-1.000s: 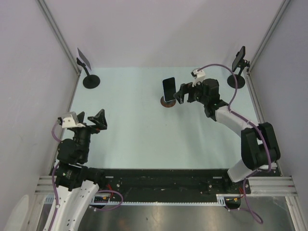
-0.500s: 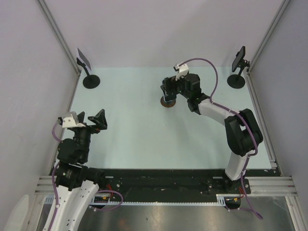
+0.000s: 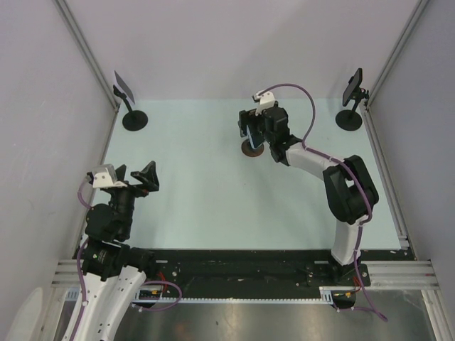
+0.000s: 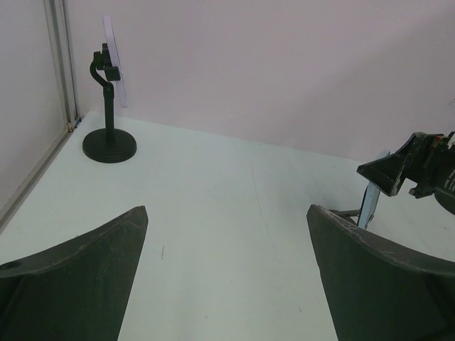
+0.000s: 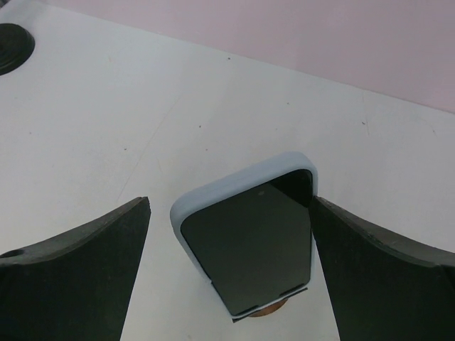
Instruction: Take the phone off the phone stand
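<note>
The phone stands near upright on its phone stand, squarely between the spread fingers of the released right claw, with the left claw also released and well apart.

My left arm and right arm are black at the joints with white shells between. A purple cable loops off each wrist beside a white camera block. My right end effector has dark, matte wedge fingers, perhaps rubber-faced.
</note>
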Tool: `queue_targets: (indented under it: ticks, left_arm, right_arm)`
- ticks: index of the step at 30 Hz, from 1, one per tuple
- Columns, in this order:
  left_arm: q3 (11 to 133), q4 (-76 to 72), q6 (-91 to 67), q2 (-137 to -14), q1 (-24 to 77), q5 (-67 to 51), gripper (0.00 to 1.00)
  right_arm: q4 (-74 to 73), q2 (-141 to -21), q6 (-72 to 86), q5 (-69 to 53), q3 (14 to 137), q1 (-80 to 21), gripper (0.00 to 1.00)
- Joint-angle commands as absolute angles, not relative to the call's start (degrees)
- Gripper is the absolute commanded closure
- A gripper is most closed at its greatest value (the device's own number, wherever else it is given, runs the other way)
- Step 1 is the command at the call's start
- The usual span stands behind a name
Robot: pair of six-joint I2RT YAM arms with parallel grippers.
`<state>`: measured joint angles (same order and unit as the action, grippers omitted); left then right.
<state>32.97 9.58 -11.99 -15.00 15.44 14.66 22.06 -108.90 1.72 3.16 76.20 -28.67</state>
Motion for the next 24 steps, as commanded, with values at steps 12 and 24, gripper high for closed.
queue_targets:
  ticks: [12,24]
  left_arm:
    - [32.52,8.17,-12.30,-15.03,16.08,14.06,0.00]
    - [32.52,8.00,-12.04,-15.56,16.17,13.19,0.00]
  right_arm:
    - [10.73,-103.71,-6.86,-3.85,78.40,-27.43,0.00]
    - [12.83,-105.02,-12.91,-18.45,78.49,-21.89,0.00]
